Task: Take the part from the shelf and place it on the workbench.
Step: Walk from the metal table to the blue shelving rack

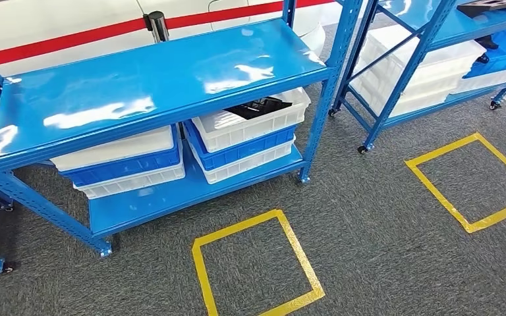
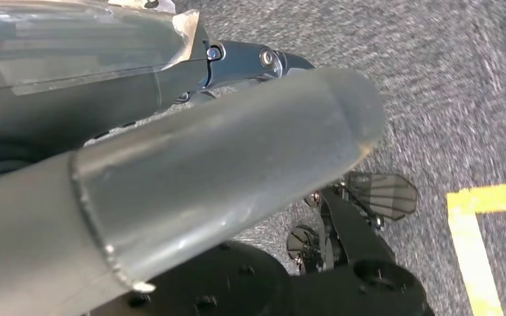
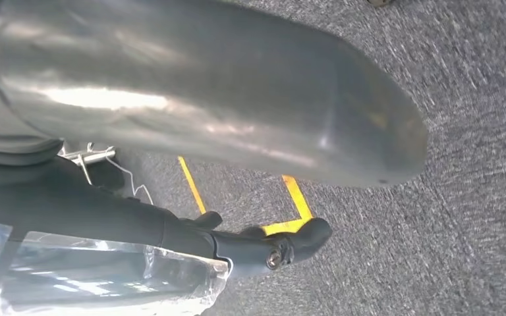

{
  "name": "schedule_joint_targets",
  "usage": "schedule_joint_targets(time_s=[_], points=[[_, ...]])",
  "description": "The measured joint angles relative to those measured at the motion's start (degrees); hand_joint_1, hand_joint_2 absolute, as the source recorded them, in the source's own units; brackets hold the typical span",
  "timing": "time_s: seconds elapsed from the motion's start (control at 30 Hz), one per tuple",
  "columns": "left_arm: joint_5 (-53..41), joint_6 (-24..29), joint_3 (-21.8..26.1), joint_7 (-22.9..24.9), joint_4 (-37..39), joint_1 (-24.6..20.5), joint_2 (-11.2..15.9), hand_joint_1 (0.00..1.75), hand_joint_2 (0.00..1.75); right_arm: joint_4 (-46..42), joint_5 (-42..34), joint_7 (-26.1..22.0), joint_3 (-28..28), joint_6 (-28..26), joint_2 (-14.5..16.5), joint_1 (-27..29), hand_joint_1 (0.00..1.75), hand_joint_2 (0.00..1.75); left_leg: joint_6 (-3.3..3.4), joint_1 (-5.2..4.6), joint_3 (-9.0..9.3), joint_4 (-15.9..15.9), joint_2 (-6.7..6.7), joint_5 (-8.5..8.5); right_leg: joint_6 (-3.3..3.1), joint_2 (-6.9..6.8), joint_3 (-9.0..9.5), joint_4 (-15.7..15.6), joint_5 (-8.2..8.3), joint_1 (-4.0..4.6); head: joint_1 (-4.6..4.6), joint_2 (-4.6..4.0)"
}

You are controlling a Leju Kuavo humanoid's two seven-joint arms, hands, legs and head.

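A black part (image 1: pixel 257 108) lies in the top white bin (image 1: pixel 253 122) on the lower level of the near blue shelf (image 1: pixel 151 82). Another dark part (image 1: pixel 494 5) sits on the top board of the second blue shelf (image 1: pixel 435 26) at the far right. My left hand (image 2: pixel 224 151) hangs over the grey carpet, thick grey thumb and a dark finger (image 2: pixel 237 62) stretched out, with nothing in it. Over the carpet too, my right hand (image 3: pixel 204 85) hangs the same way, its dark finger (image 3: pixel 250 247) straight and holding nothing. Clear film lies along the fingers of both hands.
Stacked white and blue bins (image 1: pixel 122 164) fill the near shelf's lower level; more bins (image 1: pixel 435 72) sit in the right shelf. Two yellow tape squares (image 1: pixel 257 263) (image 1: pixel 474 181) mark the grey carpet in front of the shelves. Both shelves stand on castors.
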Motion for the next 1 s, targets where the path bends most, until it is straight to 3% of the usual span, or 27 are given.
schedule_joint_targets(time_s=[0.03, 0.1, 0.17, 0.23, 0.27, 0.3, 0.37, 0.43, 0.53, 0.6, 0.7, 0.73, 0.77, 0.8, 0.87, 0.93, 1.0], points=[[0.0, 0.0, 0.0, 0.0, 0.0, 0.0, 0.0, 0.00, 0.00, 0.0, 0.1, 0.0, 0.0, -0.1, 0.0, -0.1, 0.00, 0.00, 0.30, 0.07, 0.14, -0.3, -0.54, 0.22, 0.25, 0.18, -0.04, 0.2, -0.25, -0.02, -0.01, 0.00], [0.0, 0.0, 0.0, 0.0, 0.0, 0.0, 0.0, 0.00, 0.00, 0.0, 0.3, 0.2, 0.0, -0.2, 0.0, -0.1, 0.00, 0.00, 0.95, 0.34, 0.44, -1.0, -1.54, 0.75, 0.28, 2.00, -1.46, 3.6, -2.21, -0.05, 0.09, 0.00], [0.0, 0.0, 0.0, 0.0, 0.0, -0.1, -0.1, 0.00, 0.00, 0.0, 0.4, 0.4, 0.0, -0.3, -0.1, 0.0, 0.00, 0.00, 1.21, 0.39, 0.37, -1.1, -2.52, 0.91, -0.14, 3.92, -5.01, 10.9, -5.43, -0.29, 0.21, 0.00], [-0.1, 0.0, 0.0, 0.0, 0.0, 0.0, -0.1, 0.00, 0.00, 0.0, 0.5, 0.6, 0.0, -0.3, -0.2, 0.1, 0.00, 0.00, 1.25, 0.37, 0.35, -1.1, -3.72, 0.94, 0.17, 4.40, -7.80, 16.1, -6.79, -0.41, 0.28, 0.00], [-0.1, 0.0, 0.0, 0.0, 0.0, 0.0, -0.1, 0.00, 0.00, 0.0, 0.6, 0.7, 0.0, -0.4, -0.3, 0.1, 0.00, 0.00, 1.23, 0.40, 0.39, -1.1, -4.38, 0.93, 0.69, 4.49, -7.77, 15.6, -6.05, -0.47, 0.31, 0.00], [-0.1, 0.0, 0.0, 0.0, 0.0, 0.0, -0.1, 0.00, 0.00, 0.0, 0.7, 0.8, 0.0, -0.4, -0.3, 0.2, 0.00, 0.00, 1.17, 0.44, 0.44, -1.0, -5.06, 0.91, 1.33, 4.68, -6.63, 12.9, -4.46, -0.61, 0.31, 0.00], [-0.2, 0.0, 0.0, 0.0, 0.0, 0.0, -0.2, 0.00, 0.00, 0.0, 0.9, 1.0, 0.0, -0.5, -0.4, 0.2, 0.00, 0.00, 0.81, 0.41, 0.41, -0.6, -6.26, 0.72, 2.26, 5.86, -3.27, 5.0, -0.97, -0.96, 0.36, 0.00], [-0.2, 0.0, 0.0, 0.1, 0.0, 0.0, -0.2, 0.00, 0.00, 0.0, 1.2, 1.3, 0.0, -0.6, -0.4, 0.1, 0.00, 0.00, 0.19, 0.26, 0.19, -0.2, -7.03, 0.51, 1.82, 6.64, -1.68, 1.0, 0.51, -1.02, 0.40, 0.00], [-0.5, 0.0, 0.0, 0.2, 0.0, 0.1, -0.1, 0.00, 0.00, 0.0, 2.1, 2.0, 0.0, -0.8, -0.3, -0.1, 0.00, 0.00, -0.65, 0.45, -0.17, 0.0, -7.31, 0.52, 0.39, 5.85, -1.45, 0.7, 0.94, -0.94, 0.28, 0.00], [-0.7, 0.0, 0.1, 0.2, 0.0, 0.2, -0.1, 0.00, 0.00, 0.0, 3.3, 2.6, 0.0, -1.0, -0.3, 0.0, 0.00, 0.00, -1.18, 0.61, -1.39, 2.6, -5.67, -1.23, -0.36, 5.11, -1.42, 0.6, 1.16, -1.19, 0.04, 0.00], [-0.8, 0.0, 0.1, 0.3, 0.0, 0.1, -0.1, 0.00, 0.00, 0.0, 4.8, 3.2, -0.1, -1.2, -0.4, 0.2, 0.00, 0.00, -1.90, 0.75, -6.33, 13.2, -3.06, -6.56, -0.93, 4.05, -1.54, 0.6, 1.11, -0.95, -0.27, 0.00], [-0.8, 0.0, 0.1, 0.3, 0.0, 0.1, -0.1, 0.00, 0.00, 0.0, 5.2, 3.2, -0.2, -1.2, -0.4, 0.3, 0.00, 0.00, -1.98, 0.77, -7.55, 15.7, -2.79, -7.28, -0.94, 3.73, -1.58, 0.6, 1.10, -0.86, -0.26, 0.00], [-0.8, 0.0, 0.1, 0.3, 0.0, 0.2, -0.1, 0.00, 0.00, 0.0, 5.6, 3.2, -0.3, -1.2, -0.4, 0.3, 0.00, 0.00, -1.92, 0.77, -7.74, 16.2, -2.65, -6.89, -0.95, 3.49, -1.58, 0.6, 1.09, -0.78, -0.26, 0.00], [-0.8, 0.1, 0.2, 0.3, 0.0, 0.2, -0.1, 0.00, 0.00, 0.0, 6.0, 3.2, -0.4, -1.2, -0.4, 0.2, 0.00, 0.00, -1.73, 0.75, -6.75, 14.4, -2.57, -5.50, -0.94, 3.33, -1.54, 0.6, 1.08, -0.72, -0.26, 0.00], [-0.7, 0.1, 0.3, 0.4, 0.0, 0.2, 0.0, 0.00, 0.87, 0.0, 6.4, 3.2, -0.5, -1.2, -0.2, 0.2, 0.00, 0.00, -0.89, 0.51, -2.51, 6.4, -2.13, -2.00, -0.91, 3.18, -1.37, 0.6, 1.06, -0.53, -0.25, 0.00], [-0.7, 0.2, 0.3, 0.4, 0.0, 0.0, 0.0, 0.00, 1.75, 0.0, 6.6, 3.0, -0.6, -1.2, 0.0, 0.2, 0.00, 0.00, -0.35, 0.16, 0.31, 0.9, -1.52, -0.41, -0.86, 3.06, -1.46, 0.7, 0.89, -0.06, -0.23, 0.00], [-0.7, 0.2, 0.3, 0.3, 0.0, -0.1, -0.1, 0.00, 1.75, 0.0, 6.8, 2.9, -0.7, -1.3, 0.0, 0.2, 0.00, 0.00, -0.87, -0.05, 0.70, -0.1, -1.44, -0.38, -0.99, 2.92, -1.86, 0.9, 0.64, 0.34, -0.19, 0.00]])
